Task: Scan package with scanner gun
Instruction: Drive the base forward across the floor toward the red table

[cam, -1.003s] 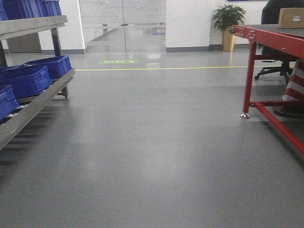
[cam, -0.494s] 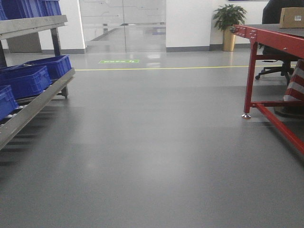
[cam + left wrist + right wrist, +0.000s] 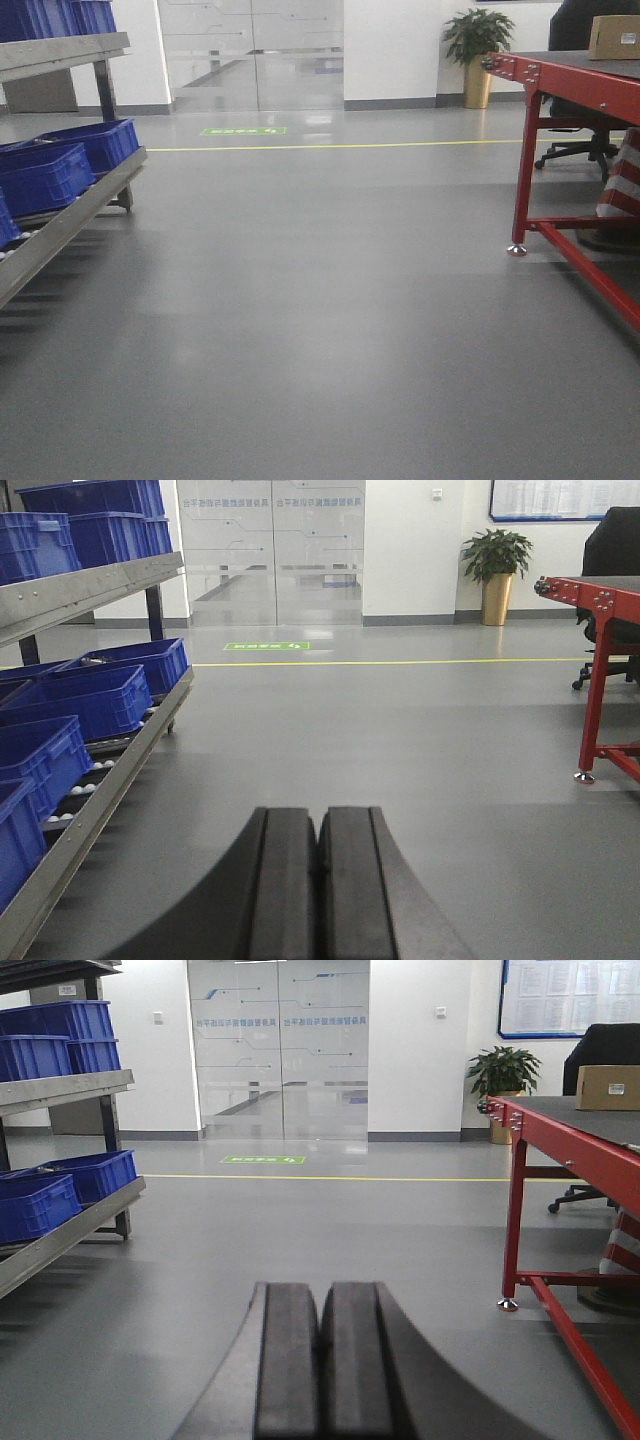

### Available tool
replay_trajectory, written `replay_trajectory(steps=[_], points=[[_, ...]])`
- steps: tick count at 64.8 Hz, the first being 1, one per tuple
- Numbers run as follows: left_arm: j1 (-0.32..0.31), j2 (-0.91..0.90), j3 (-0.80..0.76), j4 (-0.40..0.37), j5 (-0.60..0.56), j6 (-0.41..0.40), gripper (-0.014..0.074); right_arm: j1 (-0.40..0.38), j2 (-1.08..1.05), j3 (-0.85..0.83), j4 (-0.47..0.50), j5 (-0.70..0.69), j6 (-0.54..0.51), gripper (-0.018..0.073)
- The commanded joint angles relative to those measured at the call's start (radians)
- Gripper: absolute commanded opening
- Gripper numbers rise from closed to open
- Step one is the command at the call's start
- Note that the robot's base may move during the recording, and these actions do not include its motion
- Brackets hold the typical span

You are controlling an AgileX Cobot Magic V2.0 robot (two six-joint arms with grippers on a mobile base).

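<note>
Jaws shut, finger against finger with nothing between them: the left gripper (image 3: 320, 825) and the right gripper (image 3: 322, 1302) both point out over bare grey floor (image 3: 320, 330), well apart from anything they might pick up. The package (image 3: 607, 1087), a plain tan carton with a small pale label on the side facing the cameras, sits at the far end of the red table (image 3: 570, 1138) on the robot's right, in front of a black office chair (image 3: 605, 1045). The scanner gun shows in none of the views. The carton looks light and stiff, its dry cardboard faces unlikely to slip; a hold across two opposite side walls, near the edges where the board is strongest, would likely suit it best, with gentle pressure so the panels do not buckle and with the label face left uncovered for the scan. On the left, blue crates (image 3: 95, 695) stand in rows on a sloping metal rack (image 3: 90, 585), with more stacked on its upper shelf. The crates are open-topped, but their insides are mostly hidden and what they hold cannot be told. Frosted glass doors (image 3: 280, 1050) and a potted plant (image 3: 477, 40) close off the far wall.
</note>
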Motion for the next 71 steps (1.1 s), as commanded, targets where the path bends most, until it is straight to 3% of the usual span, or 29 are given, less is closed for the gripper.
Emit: replay_trajectory(steps=[1,71], points=[[-0.007,-0.003,-0.002,-0.006,-0.018,-0.007,-0.0111,-0.002,-0.003,0.000,0.000,-0.014,-0.001,-0.0162],[-0.007,-0.003,-0.002,-0.006,-0.018,-0.007,-0.0111,-0.002,-0.003,0.000,0.000,-0.014,-0.001,-0.0162]])
